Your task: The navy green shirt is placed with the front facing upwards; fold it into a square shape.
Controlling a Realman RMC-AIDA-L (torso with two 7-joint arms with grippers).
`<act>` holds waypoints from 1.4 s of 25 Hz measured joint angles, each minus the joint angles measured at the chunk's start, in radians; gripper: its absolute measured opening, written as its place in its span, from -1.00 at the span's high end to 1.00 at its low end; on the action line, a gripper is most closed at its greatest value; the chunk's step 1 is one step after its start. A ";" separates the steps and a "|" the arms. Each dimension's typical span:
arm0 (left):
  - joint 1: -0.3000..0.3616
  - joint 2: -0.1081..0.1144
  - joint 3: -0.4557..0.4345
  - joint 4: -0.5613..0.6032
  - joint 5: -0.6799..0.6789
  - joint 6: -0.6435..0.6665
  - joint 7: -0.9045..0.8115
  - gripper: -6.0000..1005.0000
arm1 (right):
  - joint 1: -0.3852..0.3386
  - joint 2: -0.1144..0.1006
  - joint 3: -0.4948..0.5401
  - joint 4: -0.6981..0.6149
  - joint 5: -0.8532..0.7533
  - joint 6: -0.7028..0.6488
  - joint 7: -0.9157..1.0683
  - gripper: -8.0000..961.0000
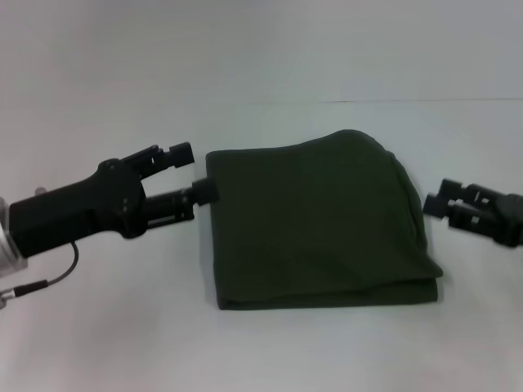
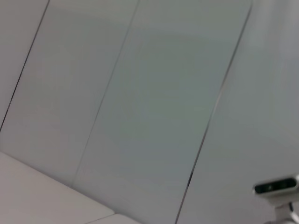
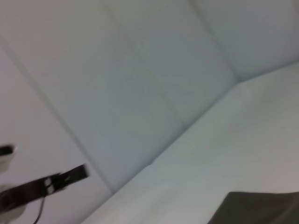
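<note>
The navy green shirt (image 1: 315,224) lies folded into a rough square on the white table (image 1: 106,343). The left gripper (image 1: 194,170) sits spread open at its left edge; the right gripper (image 1: 435,202) is near its right edge and empty, though whether it is open or closed is unreadable.

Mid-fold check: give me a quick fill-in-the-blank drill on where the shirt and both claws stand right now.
1. The navy green shirt lies ____ into a rough square on the white table.
2. The left claw sits at the shirt's ____ edge, its fingers spread apart.
3. The right claw is near the shirt's right edge, holding ____.
4. In the head view, the shirt's "FREE" lettering is ____.

Missing words: folded; left; nothing; hidden
</note>
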 joint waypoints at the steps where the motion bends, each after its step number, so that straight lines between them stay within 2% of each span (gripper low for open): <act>1: 0.009 -0.002 0.002 0.003 0.002 0.001 0.028 -0.68 | 0.000 0.002 -0.007 -0.001 -0.006 -0.014 -0.024 -0.91; 5: 0.018 0.002 0.020 0.007 0.042 0.007 0.094 -0.78 | 0.021 0.005 -0.073 -0.019 -0.055 -0.062 -0.067 -0.91; 11: -0.010 0.017 0.024 0.023 0.192 0.049 0.072 -0.78 | 0.032 0.023 -0.167 -0.075 -0.099 -0.086 -0.094 -0.89; 18: -0.004 0.019 0.017 0.024 0.218 0.055 0.072 -0.78 | 0.034 0.006 -0.175 -0.082 -0.152 -0.104 -0.100 -0.88; 35: -0.010 0.020 0.018 0.023 0.232 0.065 0.035 -0.77 | 0.025 -0.002 -0.174 -0.082 -0.166 -0.104 -0.110 -0.87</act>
